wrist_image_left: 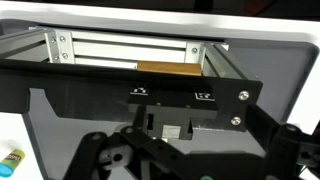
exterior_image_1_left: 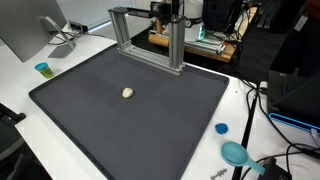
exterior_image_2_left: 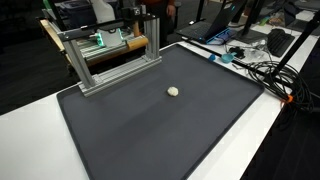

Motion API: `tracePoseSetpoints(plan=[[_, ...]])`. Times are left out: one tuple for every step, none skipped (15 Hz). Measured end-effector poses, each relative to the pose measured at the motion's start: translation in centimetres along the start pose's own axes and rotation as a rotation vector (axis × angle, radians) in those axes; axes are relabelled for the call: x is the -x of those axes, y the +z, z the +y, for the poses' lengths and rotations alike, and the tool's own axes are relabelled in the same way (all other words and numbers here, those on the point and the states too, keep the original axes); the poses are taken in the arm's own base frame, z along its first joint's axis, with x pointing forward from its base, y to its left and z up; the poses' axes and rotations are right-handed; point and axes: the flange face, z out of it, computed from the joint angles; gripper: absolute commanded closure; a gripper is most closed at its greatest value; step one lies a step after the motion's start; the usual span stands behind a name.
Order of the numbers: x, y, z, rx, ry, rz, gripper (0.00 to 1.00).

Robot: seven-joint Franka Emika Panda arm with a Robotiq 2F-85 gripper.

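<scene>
A: Start with the big things. What lies around the fingers point(wrist_image_left: 105, 155)?

B: A white tabletop point(exterior_image_1_left: 20, 88) carries everything. A large dark mat point(exterior_image_1_left: 130, 125) covers most of it. In the wrist view a grey patch of that mat point(wrist_image_left: 40, 115) shows up and to the left of the fingers.

A: And what is closest to them?

B: The metal frame point(wrist_image_left: 120, 45). In the wrist view it stands straight ahead of the fingers and spans most of the picture above them. Its pale rails are near, but I see no contact. In both exterior views the same frame point(exterior_image_1_left: 178, 45) point(exterior_image_2_left: 100, 42) stands upright at one edge of the mat.

A: Is anything inside the frame?

B: A brown wooden strip point(wrist_image_left: 170, 68) sits beyond its rails, ahead of the fingers and slightly to the left.

A: Are the fingers spread or closed?

B: They are spread. Their black shapes show at the bottom of the wrist view, with the tips wide apart. Nothing is visibly held.

A: What about the smaller things?

B: A blue dish point(exterior_image_1_left: 235, 153) and a blue cap point(exterior_image_1_left: 221, 128) lie on the bare tabletop beside the mat. A small pale lump point(exterior_image_1_left: 127, 92) point(exterior_image_2_left: 173, 91) lies alone on the open mat, well apart from the frame. Only the exterior views show it, so I cannot place it relative to the fingers
</scene>
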Motion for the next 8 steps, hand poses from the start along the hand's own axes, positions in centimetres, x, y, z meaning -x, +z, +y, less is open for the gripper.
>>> tracePoseSetpoints(plan=[[0.0, 0.0, 0.0, 0.002, 0.001, 0.0, 0.0], [-0.1, 0.0, -0.1, 0.007, 0.007, 0.007, 0.0], [-0.3, 0.0, -0.2, 0.011, 0.013, 0.021, 0.0], [-0.5, 0.1, -0.2, 0.014, 0.021, 0.035, 0.0], [-0.8, 0.2, -0.2, 0.015, 0.033, 0.049, 0.0], [-1.0, 0.3, -0.2, 0.01, 0.04, 0.052, 0.0], [-1.2, 0.5, -0.1, 0.007, 0.042, 0.05, 0.0], [-1.2, 0.6, -0.1, 0.006, 0.043, 0.048, 0.0]])
